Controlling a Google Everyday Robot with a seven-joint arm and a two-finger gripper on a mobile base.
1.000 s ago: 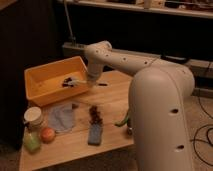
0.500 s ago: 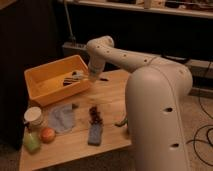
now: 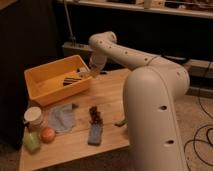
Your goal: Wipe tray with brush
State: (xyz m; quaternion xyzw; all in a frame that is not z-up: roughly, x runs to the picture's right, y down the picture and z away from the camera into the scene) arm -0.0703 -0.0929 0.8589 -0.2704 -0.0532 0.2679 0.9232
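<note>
Tray (image 3: pixel 60 94) wiping has hardly advanced over the last second, but treat this as a movement under way, not a pause.

Your arm (image 3: pixel 125 55) has changed most. Its elbow has risen a little and its wrist shifted a little up and to the back right. It now reaches down from the upper right to the tray's right end.

Your table (image 3: pixel 112 92) is as it was, and nothing on it has shifted.

The tray sits at the table's back left, in the same place and at the same angle. A dark striped thing lies on its floor.

Your gripper (image 3: pixel 90 72) is at the tray's right end, just above the rim and a little higher and further to the back right than it was a second ago. You cannot tell whether it is wide or narrow, but it is holding the brush.

The brush (image 3: pixel 74 80) is held by the gripper near that right end, dark and whitish parts showing just left of the gripper. It has moved to the back right with the gripper. My guess is that no sweep has happened yet. Confirm the grasp before you drive across the floor.

The cloth (image 3: pixel 62 118), the block (image 3: pixel 94 134) and the cup (image 3: pixel 34 115) sit well apart from the tray at the table's front. None is in your way.
</note>
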